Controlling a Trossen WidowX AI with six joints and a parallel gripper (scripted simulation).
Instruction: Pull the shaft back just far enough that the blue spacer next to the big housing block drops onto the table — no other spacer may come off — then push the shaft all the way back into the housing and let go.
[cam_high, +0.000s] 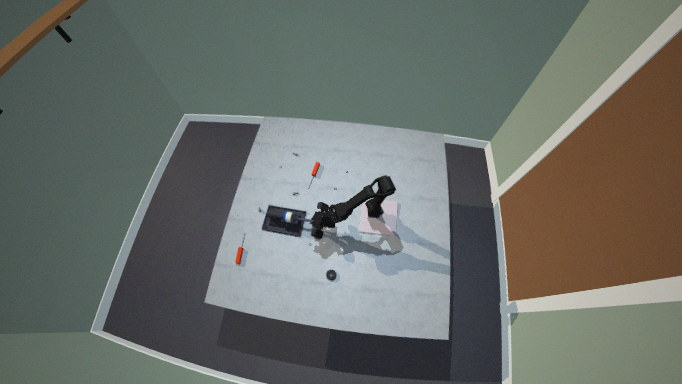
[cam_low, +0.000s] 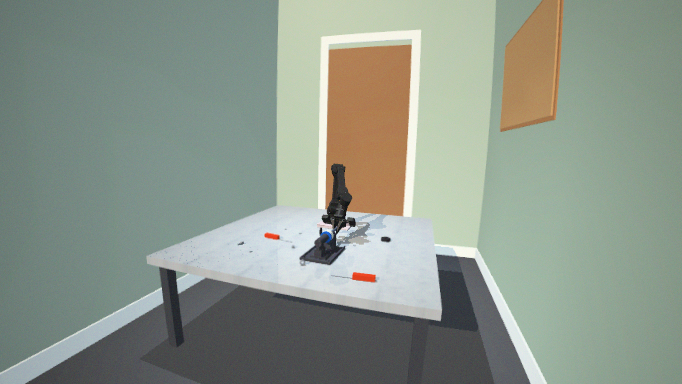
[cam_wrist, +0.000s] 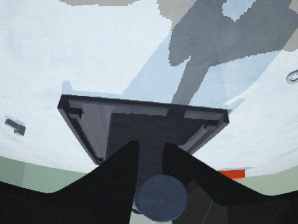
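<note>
The dark housing block (cam_high: 276, 215) (cam_low: 320, 243) stands on a black base plate (cam_high: 266, 228) (cam_low: 309, 259) (cam_wrist: 145, 102). The blue spacer (cam_high: 285, 216) (cam_low: 330, 237) is in line beside the housing, still up above the plate. A white spacer (cam_high: 289, 217) sits next to it on the side toward the gripper. The dark shaft (cam_high: 306, 220) runs from there to my gripper (cam_high: 312, 223) (cam_wrist: 151, 145), which is shut on it. The round shaft end (cam_wrist: 161, 198) shows below the fingertips in the wrist view. Whether other spacers are on the shaft is too small to tell.
Red-handled screwdrivers (cam_high: 315, 169) (cam_high: 239, 255) (cam_low: 271, 236) (cam_low: 363, 277) lie on both sides of the fixture. A dark round piece (cam_high: 333, 275) (cam_low: 385, 239) and small dark bits lie on the table (cam_high: 390, 305). A pink mat (cam_high: 392, 210) lies under the arm's base.
</note>
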